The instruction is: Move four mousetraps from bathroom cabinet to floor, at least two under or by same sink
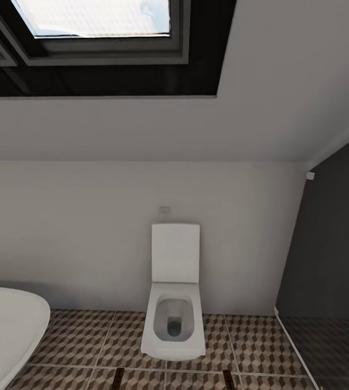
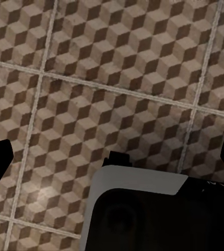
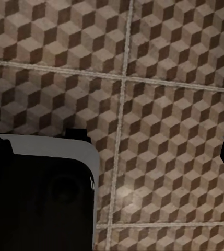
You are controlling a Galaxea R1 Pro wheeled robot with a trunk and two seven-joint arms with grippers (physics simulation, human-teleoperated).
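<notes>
The head camera faces a bathroom wall with a toilet (image 1: 173,300) against it, the rim of a white bathtub (image 1: 12,319) at the left, a skylight (image 1: 93,21) overhead and a dark partition (image 1: 331,254) at the right. Both wrist cameras look down on the cube-patterned tiled floor (image 2: 117,73). The left tool (image 2: 112,162) and the right tool (image 3: 112,151) each stand wide, dark fingertips at the frame edges with nothing between them. No mousetrap, cabinet or sink is in sight, so the robot seems to be travelling; how many traps already lie on the floor cannot be judged.
</notes>
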